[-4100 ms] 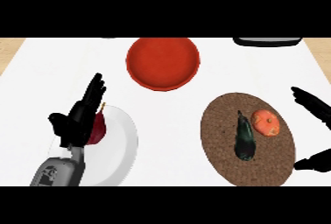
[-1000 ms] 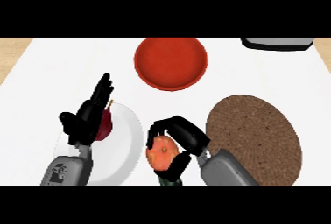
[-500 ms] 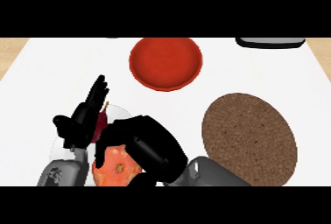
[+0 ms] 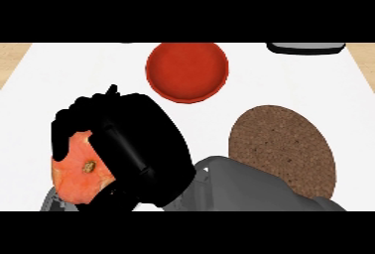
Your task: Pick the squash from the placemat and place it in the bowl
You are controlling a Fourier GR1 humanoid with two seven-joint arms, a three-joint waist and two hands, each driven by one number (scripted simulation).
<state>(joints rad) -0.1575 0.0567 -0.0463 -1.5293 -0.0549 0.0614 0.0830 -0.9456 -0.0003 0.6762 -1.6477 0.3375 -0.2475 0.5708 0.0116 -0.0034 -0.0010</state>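
One orange squash sits at 8 o'clock, well away from the placemat, its lower edge partly hidden. One black right hand covers its right side, fingers curled over its top, gripping it; the grey forearm enters from 5 o'clock. The left hand shows only as a black tip behind it, so I cannot tell its state. One red bowl lies at 12 o'clock. One brown round placemat lies at 4 o'clock, partly hidden by the forearm. One dark object at 1 o'clock is cut off.
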